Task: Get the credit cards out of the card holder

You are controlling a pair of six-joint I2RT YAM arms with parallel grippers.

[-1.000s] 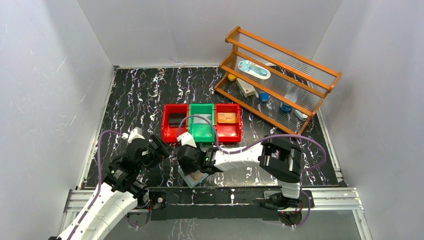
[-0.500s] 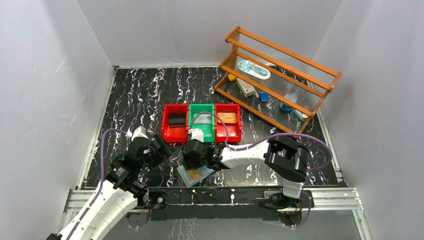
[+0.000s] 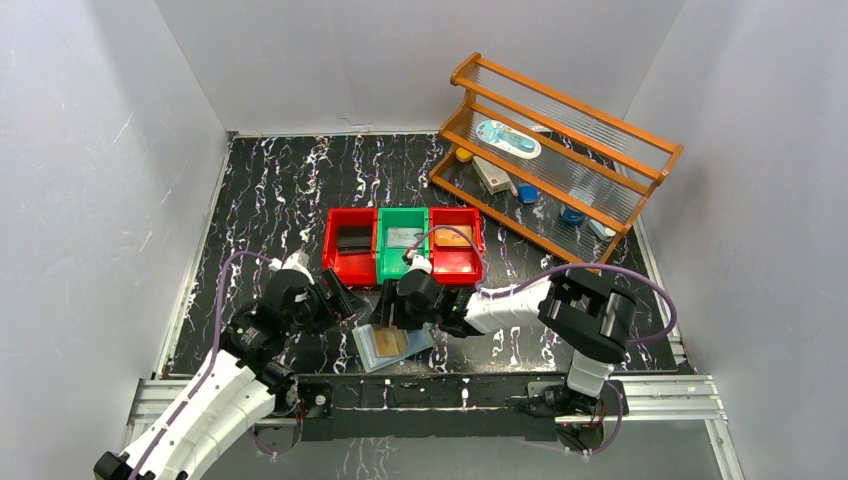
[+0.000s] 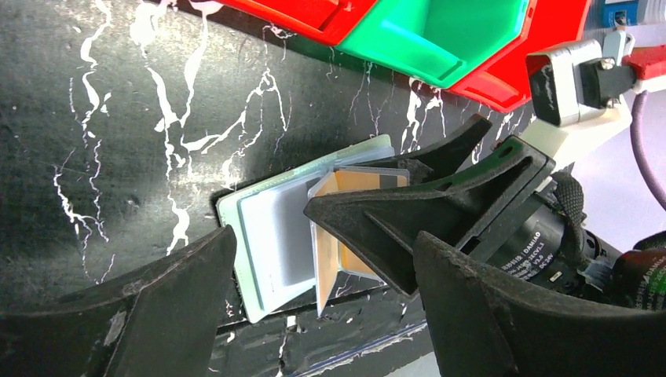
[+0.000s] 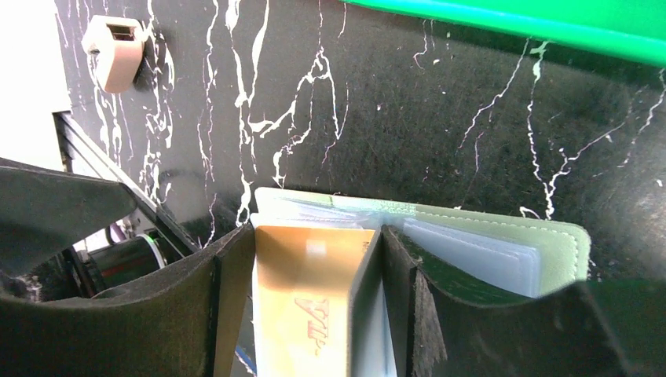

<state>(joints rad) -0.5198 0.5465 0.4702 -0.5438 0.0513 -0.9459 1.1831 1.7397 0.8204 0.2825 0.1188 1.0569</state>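
Observation:
The sage-green card holder (image 3: 370,352) lies open near the table's front edge, its pale blue sleeves (image 5: 479,255) fanned out. A tan-gold credit card (image 5: 310,298) stands up from the holder, edge-on between my right gripper's fingers (image 5: 404,290). My right gripper (image 5: 314,236) is shut on that card across its width; a clear sleeve edge still shows beside it. In the left wrist view the card (image 4: 353,182) sits under the right fingers (image 4: 393,220). My left gripper (image 4: 322,314) hangs open just left of the holder (image 4: 267,228), holding nothing.
Three bins stand side by side behind the holder: a red bin (image 3: 330,262) with a dark card, a green bin (image 3: 383,262) with a silvery card, a red bin (image 3: 476,262) with a tan card. A wooden rack (image 3: 560,150) fills the back right. A pinkish-white clip (image 5: 115,51) lies nearby.
My right gripper has shifted right and toward the bins, lifting the gold card's leaf upright. My left gripper has moved right, closer to the holder.

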